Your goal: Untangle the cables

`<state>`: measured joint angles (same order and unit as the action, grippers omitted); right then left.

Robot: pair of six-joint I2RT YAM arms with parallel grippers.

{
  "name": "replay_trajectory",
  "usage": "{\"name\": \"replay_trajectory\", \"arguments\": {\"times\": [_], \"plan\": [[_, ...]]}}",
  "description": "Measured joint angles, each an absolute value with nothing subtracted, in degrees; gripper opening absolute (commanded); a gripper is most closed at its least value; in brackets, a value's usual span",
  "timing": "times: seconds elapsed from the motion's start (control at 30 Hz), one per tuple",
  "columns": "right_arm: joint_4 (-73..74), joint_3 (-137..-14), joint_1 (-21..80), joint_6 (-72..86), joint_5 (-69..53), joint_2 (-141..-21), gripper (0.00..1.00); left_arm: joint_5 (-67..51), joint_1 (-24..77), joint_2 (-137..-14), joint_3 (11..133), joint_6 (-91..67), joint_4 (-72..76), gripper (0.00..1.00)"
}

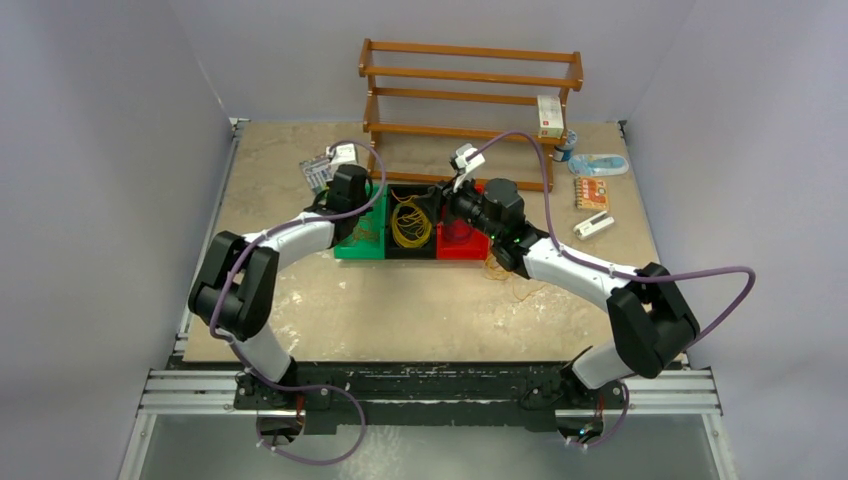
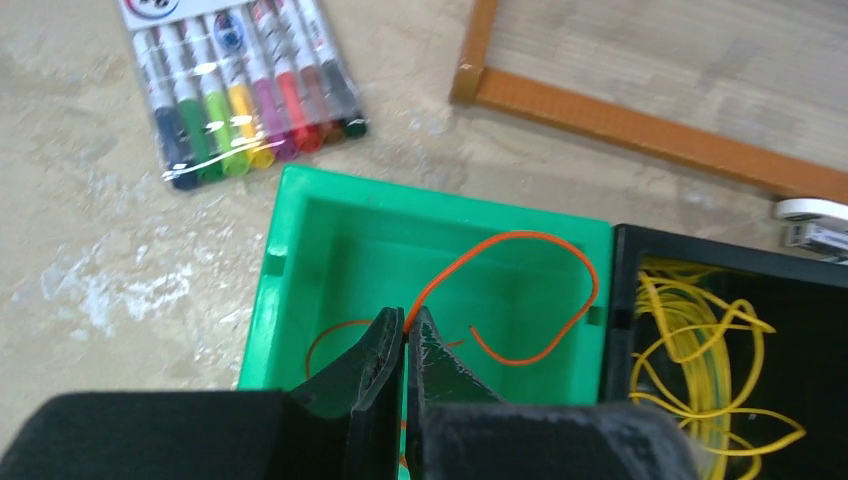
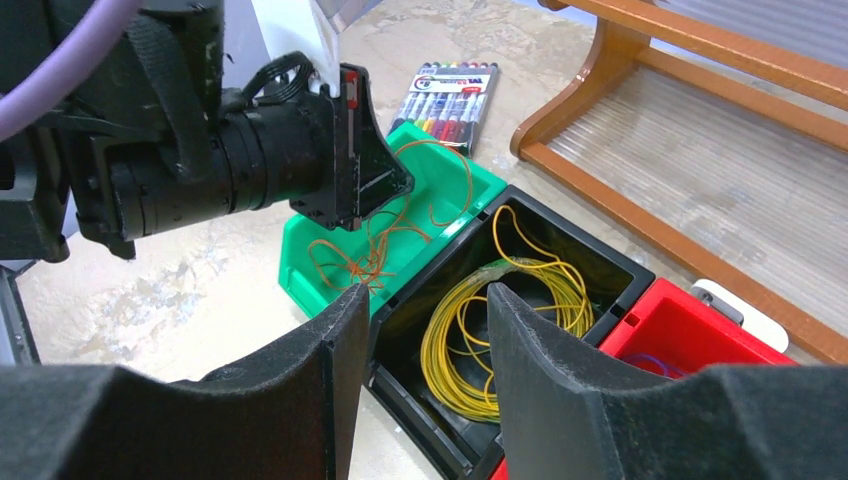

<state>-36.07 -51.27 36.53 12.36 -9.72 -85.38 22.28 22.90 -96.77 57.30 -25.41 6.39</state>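
Left gripper (image 2: 405,320) clenched on a thin orange wire (image 2: 520,236), pinched right at the fingertips, lower centre of the left wrist view. The rest of the strand loops loosely inside the green plastic bin (image 2: 430,197). The right wrist view shows more of it snarled on the bin floor, centre left. Coil of thin yellow wire (image 3: 452,345) lies in the black plastic bin (image 3: 590,243) next door. Red plastic bin (image 3: 685,330) at lower right, contents hard to make out (perhaps a dark strand).

Right gripper (image 3: 425,292) released, jaws apart with nothing between them, hanging over the black bin's back right part.

Handling: wire looks very light, springy and smooth. It is likely to slip from flat pads and drag neighbouring loops along. Best taken at a free end or a single arc standing clear of the snarl, not at the knot.

Around: clear pack of coloured marker pens (image 2: 240,90) upper left of the left wrist view, apart from the green bin. Brown wooden slatted rack (image 3: 650,215) just behind the bins. Bin walls and the two wrists crowding each other look like the main obstruction.
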Motion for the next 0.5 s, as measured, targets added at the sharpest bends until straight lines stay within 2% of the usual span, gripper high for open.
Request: {"name": "replay_trajectory", "arguments": {"times": [0.37, 0.5], "plan": [[-36.03, -51.24, 36.36, 12.38, -9.78, -85.43, 0.51, 29.36, 22.87, -97.78, 56.4, -29.56, 1.93, 0.01], [-35.92, -51.24, 36.36, 12.4, -9.78, -85.45, 0.52, 29.41, 22.87, -97.78, 56.34, -29.65, 1.34, 0.1]]}}
